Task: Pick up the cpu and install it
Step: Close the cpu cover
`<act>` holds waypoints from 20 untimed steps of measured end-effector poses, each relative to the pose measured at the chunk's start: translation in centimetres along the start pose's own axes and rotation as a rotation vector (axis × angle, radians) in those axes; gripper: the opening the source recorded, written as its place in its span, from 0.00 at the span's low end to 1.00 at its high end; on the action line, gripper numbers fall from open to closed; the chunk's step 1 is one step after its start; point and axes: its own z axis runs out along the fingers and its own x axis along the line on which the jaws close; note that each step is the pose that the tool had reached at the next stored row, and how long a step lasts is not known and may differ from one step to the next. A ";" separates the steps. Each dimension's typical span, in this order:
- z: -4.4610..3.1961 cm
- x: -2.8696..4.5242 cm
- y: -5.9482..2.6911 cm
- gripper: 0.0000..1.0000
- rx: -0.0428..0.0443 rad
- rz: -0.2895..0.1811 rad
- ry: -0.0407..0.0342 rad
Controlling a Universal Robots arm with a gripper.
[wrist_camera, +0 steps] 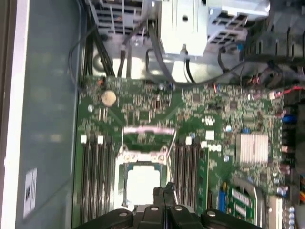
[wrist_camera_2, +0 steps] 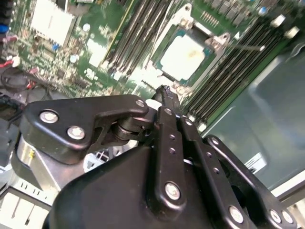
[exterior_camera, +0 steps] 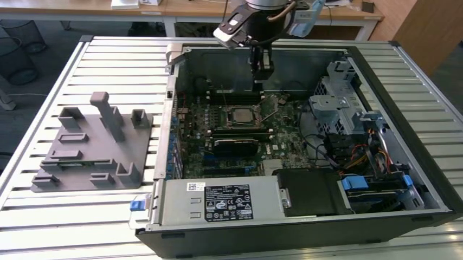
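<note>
Matte black jaws, linkage bars, silver screws

A pale, ribbed metal tabletop made of long parallel slats spans most of the exterior view, with even, soft light lying on it. Past its edge on the exterior view's left lies a dark grey floor, where two black wire-mesh waste baskets stand close together. Along the far side runs a row of light wooden desks on white legs. On the exterior view's right stands a tall brown wooden panel.
</note>
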 end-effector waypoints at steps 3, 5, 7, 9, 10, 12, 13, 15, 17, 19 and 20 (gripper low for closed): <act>0.05 -0.02 1.00 0.11 0.0002 0.000 0.0002; 0.11 -0.03 1.54 0.11 0.0003 0.000 0.0002; 0.16 -0.04 2.13 0.11 0.0004 0.000 -0.0001; 0.27 -0.04 2.77 0.11 0.0004 0.000 0.0001; 0.37 -0.03 3.00 0.11 0.0004 0.000 0.0001; 0.70 0.00 3.39 0.11 0.0003 0.000 0.0000; 0.91 0.02 3.62 0.11 0.0003 0.000 0.0002; 1.24 0.05 3.91 0.11 0.0003 0.000 0.0000; 1.55 0.08 4.38 0.11 0.0003 0.000 0.0001; 1.86 0.13 5.08 0.11 0.0003 0.000 0.0001; 1.97 0.16 5.51 0.11 0.0004 0.000 0.0001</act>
